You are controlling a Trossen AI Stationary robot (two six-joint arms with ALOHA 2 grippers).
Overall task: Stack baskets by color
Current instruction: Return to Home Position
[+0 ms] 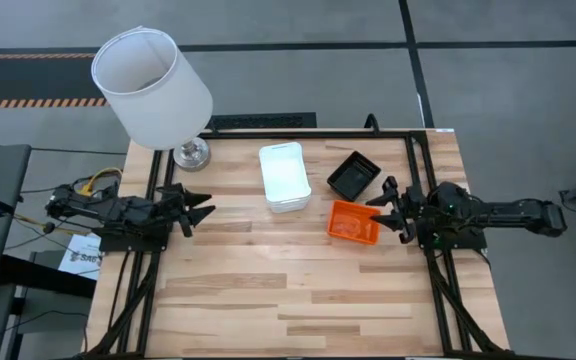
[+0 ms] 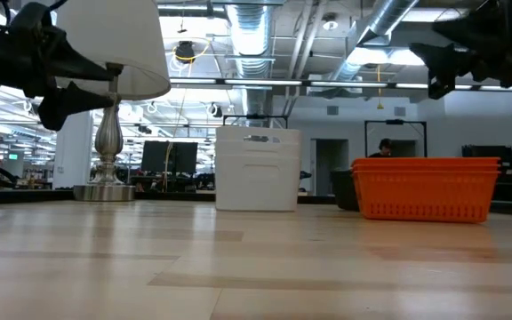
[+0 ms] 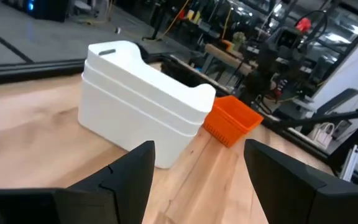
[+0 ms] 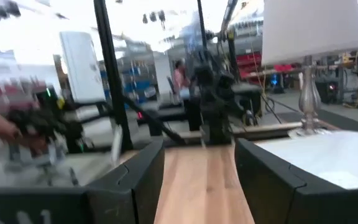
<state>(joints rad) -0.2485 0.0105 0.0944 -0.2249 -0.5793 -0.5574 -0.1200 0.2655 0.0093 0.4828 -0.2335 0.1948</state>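
At the left table edge the left gripper [image 1: 200, 207] hangs with its fingers [image 3: 132, 174] spread, nothing between them. Ahead of the tips, well apart, the white baskets [image 3: 142, 102] sit nested in one stack; past them the orange baskets [image 3: 232, 118], near corner hidden behind the white stack. At the opposite edge the right gripper [image 1: 386, 210] also has its fingers [image 4: 135, 177] parted and empty. The orange stack lies just beside its tips in the high view, though the low view shows both grippers raised off the table [image 1: 268, 290] and cut off at the top. A little farther from those tips are the black baskets [image 1: 354, 175], nested, mostly hidden behind the orange stack in the low view. How many baskets are in each stack is hard to tell. Farthest is the lamp [image 1: 153, 85], shade covering its stem from above. The right wrist view is blurred. A printed sheet [image 1: 83, 255] lies under the left arm, its text too small to read.
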